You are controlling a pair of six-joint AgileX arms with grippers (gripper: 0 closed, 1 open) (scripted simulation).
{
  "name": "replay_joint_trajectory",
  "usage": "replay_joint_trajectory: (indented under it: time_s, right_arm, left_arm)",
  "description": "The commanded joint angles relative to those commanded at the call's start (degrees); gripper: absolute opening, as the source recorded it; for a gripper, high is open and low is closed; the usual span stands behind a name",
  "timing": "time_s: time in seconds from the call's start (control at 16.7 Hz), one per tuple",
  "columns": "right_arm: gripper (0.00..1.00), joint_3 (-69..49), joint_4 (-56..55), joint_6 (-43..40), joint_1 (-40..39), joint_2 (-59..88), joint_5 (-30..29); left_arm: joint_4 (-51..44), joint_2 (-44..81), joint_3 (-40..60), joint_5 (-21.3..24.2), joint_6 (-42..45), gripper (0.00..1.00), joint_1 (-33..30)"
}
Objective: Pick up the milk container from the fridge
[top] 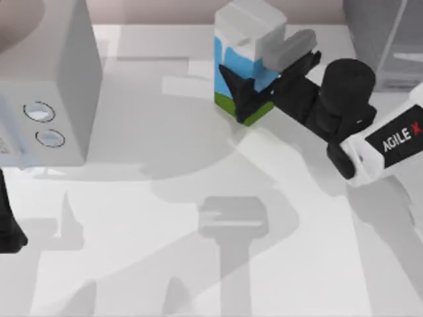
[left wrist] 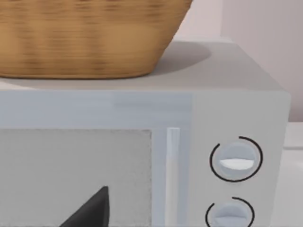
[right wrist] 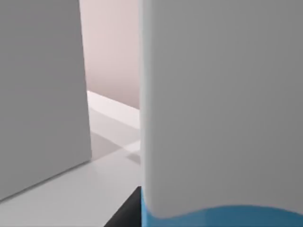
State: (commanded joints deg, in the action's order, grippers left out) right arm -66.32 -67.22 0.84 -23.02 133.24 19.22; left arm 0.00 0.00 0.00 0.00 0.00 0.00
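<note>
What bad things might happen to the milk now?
The right gripper has its jaws around the lower side of the milk carton, near the green base. The carton is tall, so it might tip or slip if the hold is off-centre. The fridge is close on the right, so a wide swing might bump it. The left gripper sits parked at the left edge.

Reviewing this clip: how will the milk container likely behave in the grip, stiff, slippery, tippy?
Milk container, in right gripper: flat boxy sides probably stay stiff. Its smooth faces may slip. Taller than its base is wide, so likely tippy.
</note>
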Motion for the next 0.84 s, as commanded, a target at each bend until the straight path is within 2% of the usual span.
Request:
replay_joint_trajectory:
  time_s: [0.48,0.84]
  right_arm:
    - [0.98,0.0,0.0,0.0,0.0,0.0,0.0]
    - [1.00,0.0,0.0,0.0,0.0,0.0,0.0]
  left_arm:
    - [0.0,0.0,0.0,0.0,0.0,1.00,0.0]
    - [0.0,0.0,0.0,0.0,0.0,1.00,0.0]
